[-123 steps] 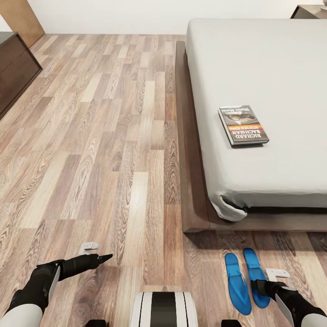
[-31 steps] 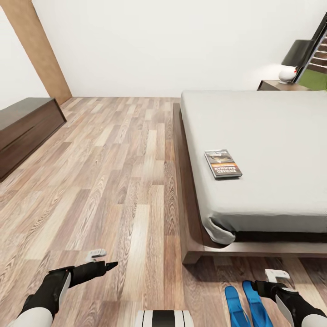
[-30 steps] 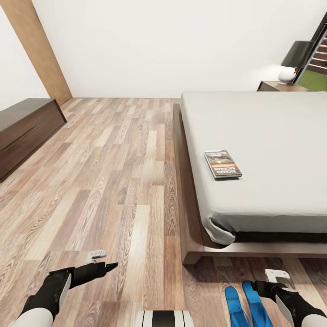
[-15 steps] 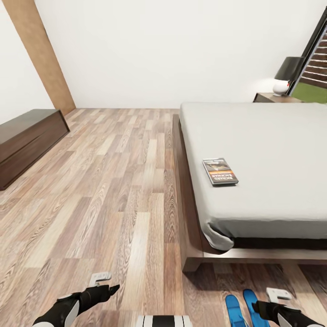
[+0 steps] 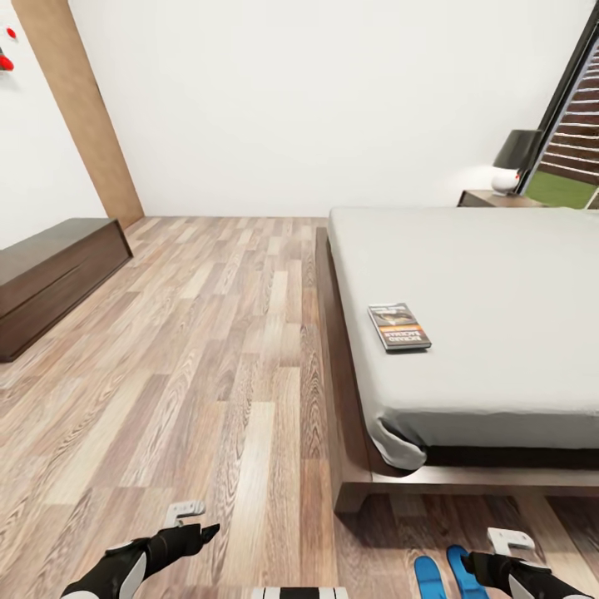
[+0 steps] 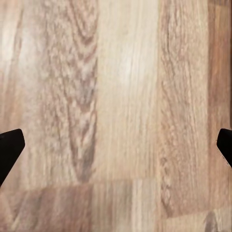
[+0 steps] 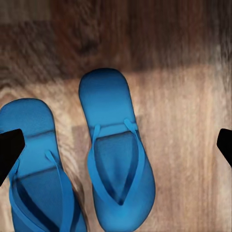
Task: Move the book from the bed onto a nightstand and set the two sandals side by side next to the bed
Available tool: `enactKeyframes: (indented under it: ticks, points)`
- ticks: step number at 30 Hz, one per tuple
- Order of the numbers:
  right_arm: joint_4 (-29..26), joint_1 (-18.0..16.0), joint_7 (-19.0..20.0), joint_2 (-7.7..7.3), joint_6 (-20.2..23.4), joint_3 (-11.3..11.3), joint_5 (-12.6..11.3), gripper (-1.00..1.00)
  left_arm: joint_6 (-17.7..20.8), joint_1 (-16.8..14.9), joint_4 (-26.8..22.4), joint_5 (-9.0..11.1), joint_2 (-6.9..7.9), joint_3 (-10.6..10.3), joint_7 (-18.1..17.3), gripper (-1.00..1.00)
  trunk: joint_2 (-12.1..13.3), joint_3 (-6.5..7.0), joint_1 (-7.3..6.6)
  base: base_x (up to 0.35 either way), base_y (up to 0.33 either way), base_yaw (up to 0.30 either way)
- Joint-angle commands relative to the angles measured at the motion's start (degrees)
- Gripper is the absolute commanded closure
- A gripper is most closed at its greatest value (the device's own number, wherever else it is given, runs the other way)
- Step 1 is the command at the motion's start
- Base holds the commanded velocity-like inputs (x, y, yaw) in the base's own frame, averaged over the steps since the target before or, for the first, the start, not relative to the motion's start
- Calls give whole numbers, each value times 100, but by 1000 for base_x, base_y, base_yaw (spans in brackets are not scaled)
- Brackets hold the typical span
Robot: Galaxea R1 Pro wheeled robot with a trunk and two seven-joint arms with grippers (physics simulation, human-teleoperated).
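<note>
The book (image 5: 399,326) lies flat on the pale grey mattress of the bed (image 5: 499,274), close to its left edge. Both blue sandals sit side by side on the floor at the foot of the bed, one sandal (image 5: 428,576) left of the other (image 5: 460,562). In the right wrist view the sandals (image 7: 118,159) (image 7: 36,169) lie directly under my right gripper (image 7: 116,145), which hangs open above them. My right gripper (image 5: 491,551) hovers beside them. My left gripper (image 5: 193,520) is open over bare floor (image 6: 116,96). A nightstand (image 5: 487,198) stands beyond the bed.
A black-shaded lamp (image 5: 512,160) stands on the nightstand. A low dark dresser (image 5: 50,274) runs along the left wall beside a wooden panel (image 5: 79,108). Wide plank floor (image 5: 216,349) stretches left of the bed. A window (image 5: 574,141) is at far right.
The head camera has tilted up, showing more wall and the window; the sandals and both arms now sit at the picture's bottom edge. The book and sandals have not moved.
</note>
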Motion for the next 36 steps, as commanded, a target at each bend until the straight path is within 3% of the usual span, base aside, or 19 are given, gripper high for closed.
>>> enactKeyframes:
  ticks: [1, 4, 8, 12, 19, 25, 36]
  points:
    - [-6, 1, 40, -1, 21, -50, 72, -100, 39, -1, 9, -20, -5, 49, -39, -100, 0, 18, -3, 0, 0, 0]
    - [3, 2, 198, -1, 22, -46, 87, -100, 22, -3, 42, -20, -4, 49, -38, -100, 4, 85, -11, 0, 0, 0]
    - [31, 3, 852, 6, 22, -42, 96, -100, 13, -1, 61, -21, -6, 49, -37, -100, 9, 174, -22, 0, 0, 0]
    - [140, 5, 1271, 8, 20, -41, 99, -100, 6, -3, 76, -25, -7, 49, -37, -100, 15, 262, -32, 0, 0, 0]
    - [201, 8, 1342, 27, 21, -41, 93, -100, 4, -2, 88, -26, -11, 47, -37, -100, 24, 417, -50, 0, 0, 0]
    - [207, 7, 1333, 314, 21, -41, 76, -100, 0, 2, 127, -22, -23, 48, -29, -100, 32, 550, -65, 0, 0, 0]
    - [720, 10, 1332, 376, -288, -49, 74, -100, -547, 5, 469, -20, -25, 49, 398, -100, 473, 748, -307, 0, 0, 0]
